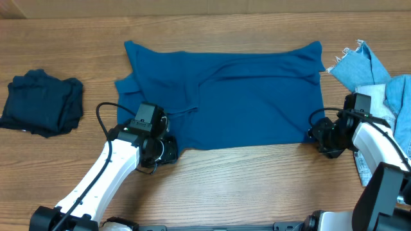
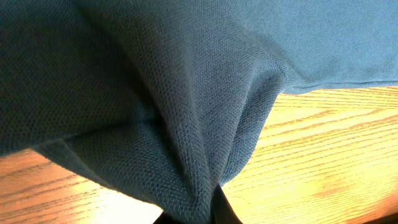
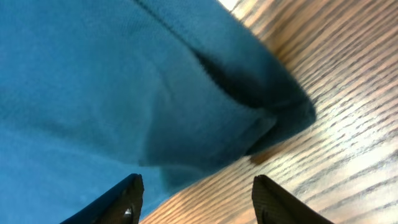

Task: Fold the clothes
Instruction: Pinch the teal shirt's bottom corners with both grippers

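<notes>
The large mid-blue knit garment [image 1: 244, 96] of the clothes lies spread flat across the middle of the table. My left gripper [image 1: 164, 151] sits at its near left corner and is shut on a bunched fold of the knit [image 2: 186, 93], which rises in a ridge from the jaws [image 2: 199, 214]. My right gripper [image 1: 318, 138] is at the near right corner. Its fingers [image 3: 127, 199] stand apart over bare wood, and the garment's corner [image 3: 186, 112] lies just ahead of them, not pinched.
A dark navy garment [image 1: 42, 102] lies crumpled at the far left. Pale frayed denim [image 1: 359, 67] and a brighter blue cloth [image 1: 399, 96] are piled at the right edge behind my right arm. The wooden table [image 1: 257, 186] shows along the near side.
</notes>
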### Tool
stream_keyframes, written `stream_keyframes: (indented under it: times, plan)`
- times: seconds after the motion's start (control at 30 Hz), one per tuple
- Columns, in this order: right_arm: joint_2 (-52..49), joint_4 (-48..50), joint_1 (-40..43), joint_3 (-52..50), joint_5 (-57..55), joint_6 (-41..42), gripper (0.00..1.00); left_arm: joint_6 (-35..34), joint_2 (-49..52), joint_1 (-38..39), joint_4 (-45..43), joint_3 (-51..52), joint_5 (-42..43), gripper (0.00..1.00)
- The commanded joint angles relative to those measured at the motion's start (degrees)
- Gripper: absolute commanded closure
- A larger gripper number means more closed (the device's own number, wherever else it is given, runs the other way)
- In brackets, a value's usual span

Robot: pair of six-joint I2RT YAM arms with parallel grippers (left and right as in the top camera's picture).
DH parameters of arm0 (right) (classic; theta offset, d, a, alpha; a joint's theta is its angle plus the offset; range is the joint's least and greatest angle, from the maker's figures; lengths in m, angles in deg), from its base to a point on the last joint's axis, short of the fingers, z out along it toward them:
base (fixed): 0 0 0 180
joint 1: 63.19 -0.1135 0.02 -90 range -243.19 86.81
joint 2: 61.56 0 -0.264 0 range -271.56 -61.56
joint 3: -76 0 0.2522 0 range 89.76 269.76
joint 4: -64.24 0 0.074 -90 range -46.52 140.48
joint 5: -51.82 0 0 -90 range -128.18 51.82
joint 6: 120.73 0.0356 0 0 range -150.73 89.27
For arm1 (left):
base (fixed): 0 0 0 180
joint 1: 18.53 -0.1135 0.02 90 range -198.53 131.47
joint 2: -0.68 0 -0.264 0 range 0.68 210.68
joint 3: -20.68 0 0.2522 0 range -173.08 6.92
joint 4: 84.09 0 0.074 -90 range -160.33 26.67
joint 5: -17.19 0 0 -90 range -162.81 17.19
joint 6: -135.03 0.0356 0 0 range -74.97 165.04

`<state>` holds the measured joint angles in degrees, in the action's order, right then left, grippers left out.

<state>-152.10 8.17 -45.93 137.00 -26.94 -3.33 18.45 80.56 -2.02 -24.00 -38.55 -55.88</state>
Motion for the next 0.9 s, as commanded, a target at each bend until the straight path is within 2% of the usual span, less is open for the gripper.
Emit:
stream_keyframes:
  times: [0.0, 0.03, 0.2, 0.23, 0.27, 0.43, 0.6, 0.7, 0.87]
  plan:
    - [0.7, 2.7, 0.2, -2.4, -3.5, 4.4, 0.49, 1.3, -0.9, 0.4, 0.0, -0.9, -0.6, 0.96]
    - [0.7, 4.5, 0.2, -3.2, -3.6, 4.4, 0.51, 1.3, -0.9, 0.4, 0.0, -0.9, -0.6, 0.96]
    - [0.7, 10.6, 0.2, -4.3, -5.2, 2.3, 0.77, 1.4, -0.9, 0.4, -0.1, -1.0, -0.8, 0.96]
    - [0.7, 11.4, 0.2, -4.3, -5.2, 0.2, 0.92, 2.1, -0.9, 0.4, 0.0, -1.3, -0.8, 0.96]
    - [0.7, 10.7, 0.2, -4.3, -5.2, 0.2, 0.96, 2.3, -0.9, 0.4, 0.4, -1.8, -0.9, 0.96]
    - [2.9, 0.0, 0.2, -1.5, -4.1, -2.0, 0.96, 4.7, -1.0, 0.3, 7.7, -9.7, -6.1, 0.96]
    - [13.9, -10.4, 0.2, -0.5, -3.5, -2.3, 0.96, 5.2, -2.5, 0.3, 15.9, -16.4, -10.4, 0.96]
    - [20.2, -10.9, 0.2, -0.5, -3.5, -2.3, 0.96, 5.7, -4.6, 0.3, 16.8, -16.6, -13.4, 0.96]
    - [21.4, -9.5, 0.2, 1.1, -3.5, -2.3, 0.96, 9.6, -5.3, 0.3, 13.8, -16.7, -14.5, 0.91]
